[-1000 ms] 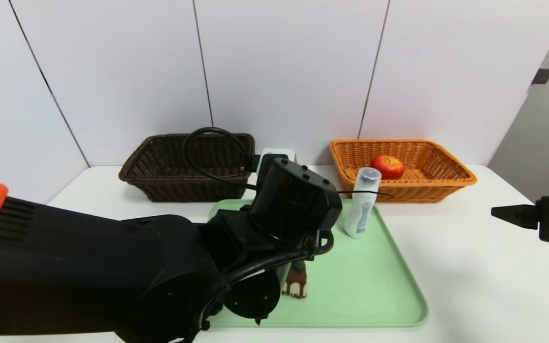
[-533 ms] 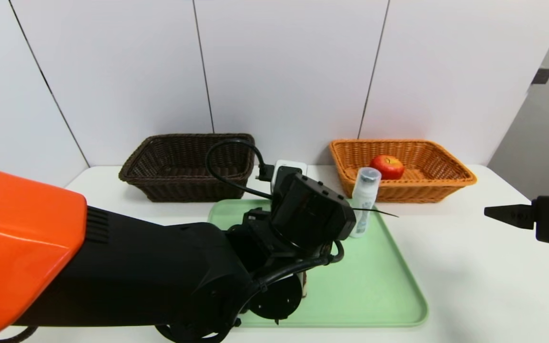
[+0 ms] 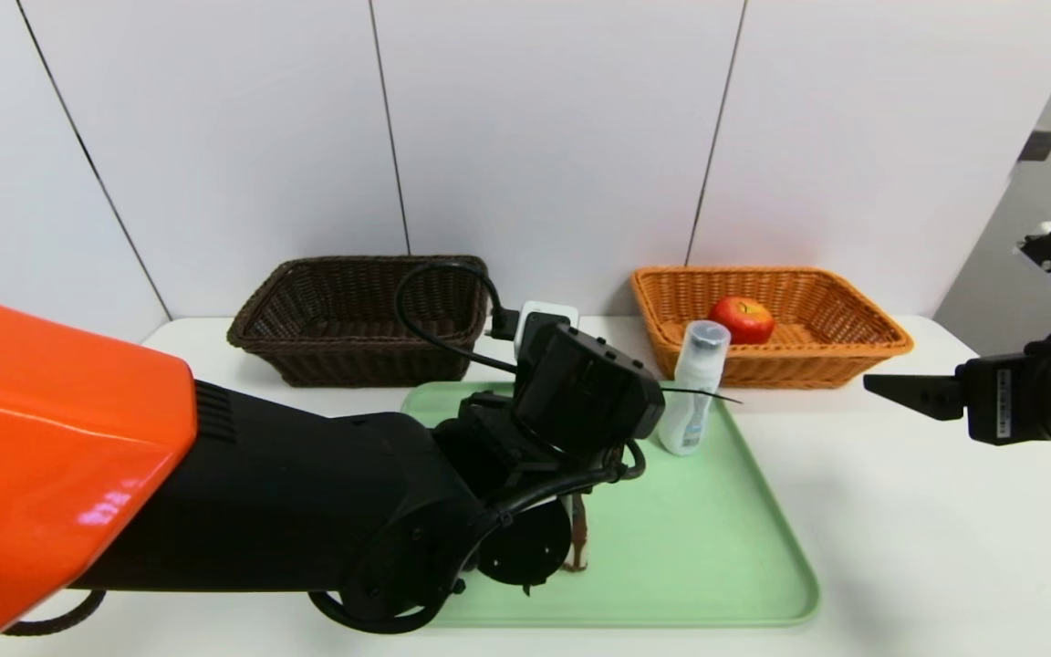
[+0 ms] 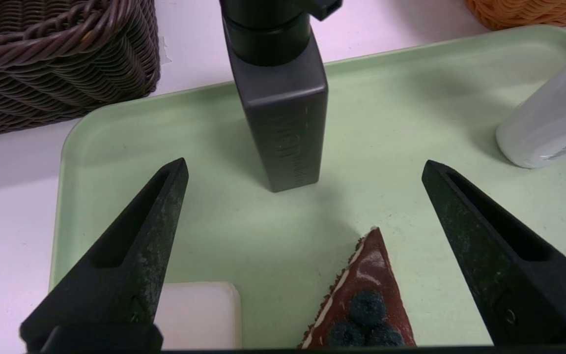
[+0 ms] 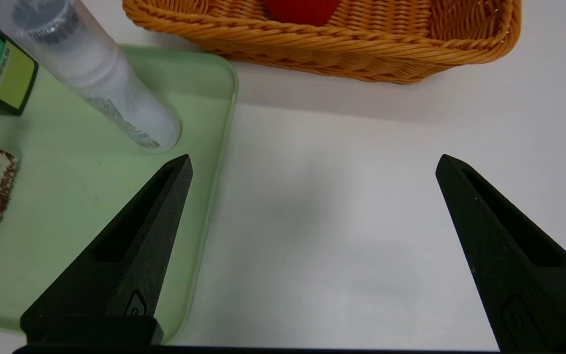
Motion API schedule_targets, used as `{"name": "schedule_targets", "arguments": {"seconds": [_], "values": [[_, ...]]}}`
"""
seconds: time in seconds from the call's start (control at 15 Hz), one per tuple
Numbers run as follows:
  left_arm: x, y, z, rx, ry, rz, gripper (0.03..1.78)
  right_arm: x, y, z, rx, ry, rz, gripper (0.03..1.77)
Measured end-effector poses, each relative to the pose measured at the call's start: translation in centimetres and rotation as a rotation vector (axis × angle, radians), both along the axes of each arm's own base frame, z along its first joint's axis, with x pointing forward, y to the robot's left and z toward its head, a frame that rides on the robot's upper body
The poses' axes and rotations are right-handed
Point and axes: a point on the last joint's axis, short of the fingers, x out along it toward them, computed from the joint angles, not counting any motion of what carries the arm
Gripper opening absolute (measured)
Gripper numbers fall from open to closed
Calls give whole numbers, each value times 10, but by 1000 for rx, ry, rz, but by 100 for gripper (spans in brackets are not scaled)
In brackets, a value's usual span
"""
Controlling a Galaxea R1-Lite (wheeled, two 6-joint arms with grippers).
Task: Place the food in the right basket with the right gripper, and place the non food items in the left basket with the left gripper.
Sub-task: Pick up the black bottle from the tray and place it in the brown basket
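We see the green tray (image 3: 690, 547) on the desk (image 3: 927, 547), holding cake slice (image 4: 369, 305), soap bar (image 4: 197, 314), black pump bottle (image 4: 288, 123) and white tube bottle (image 3: 694, 392). Farther off, the dark brown wicker basket (image 3: 361, 360) sits left, the orange-tan one (image 3: 790, 370) right with the apple (image 3: 742, 319). Our left gripper (image 4: 305, 160) hovers above the tray, our right gripper (image 5: 314, 155) over the desk's right side, both with fingers spread apart.

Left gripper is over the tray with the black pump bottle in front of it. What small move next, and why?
Probably ease the left gripper forward and down around the pump bottle: its fingers stand open, and the bottle is upright on the tray, roughly between their lines but beyond the tips.
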Motion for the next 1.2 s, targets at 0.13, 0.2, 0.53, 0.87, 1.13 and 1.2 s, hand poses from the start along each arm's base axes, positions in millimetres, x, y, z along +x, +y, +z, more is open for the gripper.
{"name": "schedule_targets", "arguments": {"seconds": [0.13,0.2,0.53,0.87,1.13,1.2], "values": [[1,-1,0,-3,-2,1,169,1,0,-4,-15,12,14,171],[3,-1,0,-2,-2,5,169,2,0,-5,-15,16,13,171],[17,4,-7,46,-15,63,169,1,0,-7,-12,25,10,171],[29,0,-9,10,-50,78,169,1,0,-10,-13,35,9,171],[36,-8,-12,-7,-69,77,169,1,-2,-11,-11,42,1,171],[37,-8,-14,-4,-67,80,169,1,-2,-12,-10,43,1,171]]}}
